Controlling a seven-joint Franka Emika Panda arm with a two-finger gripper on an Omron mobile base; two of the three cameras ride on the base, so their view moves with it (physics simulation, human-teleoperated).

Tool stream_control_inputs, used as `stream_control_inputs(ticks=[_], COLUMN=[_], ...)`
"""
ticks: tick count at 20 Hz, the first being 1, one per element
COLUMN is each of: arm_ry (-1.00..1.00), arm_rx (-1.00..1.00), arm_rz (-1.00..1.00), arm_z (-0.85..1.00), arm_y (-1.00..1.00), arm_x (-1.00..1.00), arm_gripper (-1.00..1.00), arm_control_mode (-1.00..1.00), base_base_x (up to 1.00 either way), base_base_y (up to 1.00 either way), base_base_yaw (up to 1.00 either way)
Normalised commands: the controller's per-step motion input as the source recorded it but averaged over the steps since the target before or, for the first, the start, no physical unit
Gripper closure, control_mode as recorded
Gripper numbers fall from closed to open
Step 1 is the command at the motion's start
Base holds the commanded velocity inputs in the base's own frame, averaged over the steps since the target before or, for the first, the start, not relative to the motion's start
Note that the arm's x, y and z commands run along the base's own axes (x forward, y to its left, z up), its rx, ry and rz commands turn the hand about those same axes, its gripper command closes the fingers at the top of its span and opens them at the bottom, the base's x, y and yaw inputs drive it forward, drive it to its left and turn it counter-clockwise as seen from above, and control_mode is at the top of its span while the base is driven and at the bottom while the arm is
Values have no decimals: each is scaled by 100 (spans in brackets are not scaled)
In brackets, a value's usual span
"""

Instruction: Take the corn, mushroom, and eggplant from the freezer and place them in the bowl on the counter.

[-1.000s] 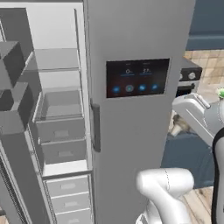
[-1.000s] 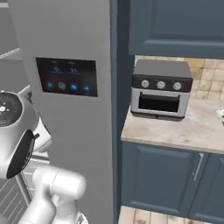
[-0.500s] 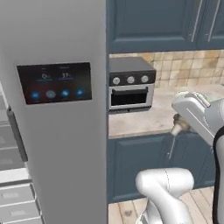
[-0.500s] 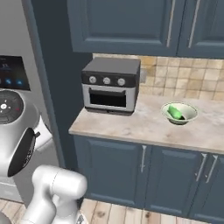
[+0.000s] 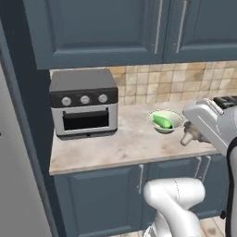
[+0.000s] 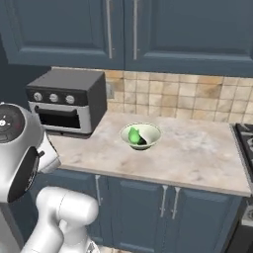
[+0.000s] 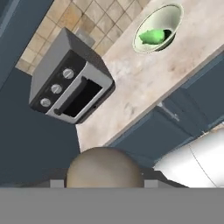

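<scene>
The freezer is almost gone from view; the counter (image 5: 115, 148) is now faced. The pincer (image 5: 189, 138) is clamped on the mushroom (image 7: 104, 168), at four o'clock of the bowl (image 5: 172, 116) where the corn (image 5: 162, 121) lies.

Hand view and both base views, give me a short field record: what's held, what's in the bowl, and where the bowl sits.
gripper: shut on the mushroom, a tan rounded lump between the fingertips
bowl: on the counter, to the right of the toaster oven and apart from it
bowl contents: the green corn; a dark piece beside it, too small to name
</scene>
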Motion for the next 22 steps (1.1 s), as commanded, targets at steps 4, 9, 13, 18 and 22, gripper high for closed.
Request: stream_control_inputs(ticks=[4,9,13,18,22], arm_ry=[0,0,0,0,0], arm_rx=[0,0,0,0,0], arm_rz=[0,0,0,0,0], arm_z=[0,0,0,0,0], arm_y=[0,0,0,0,0], arm_x=[0,0,0,0,0], arm_gripper=[100,100,100,100,100], arm_control_mode=[100,100,100,100,100], base_base_x=[99,29,-46,24,62], base_base_y=[-22,-76,-100,-33,80], base_base_yaw=[0,0,0,0,0])
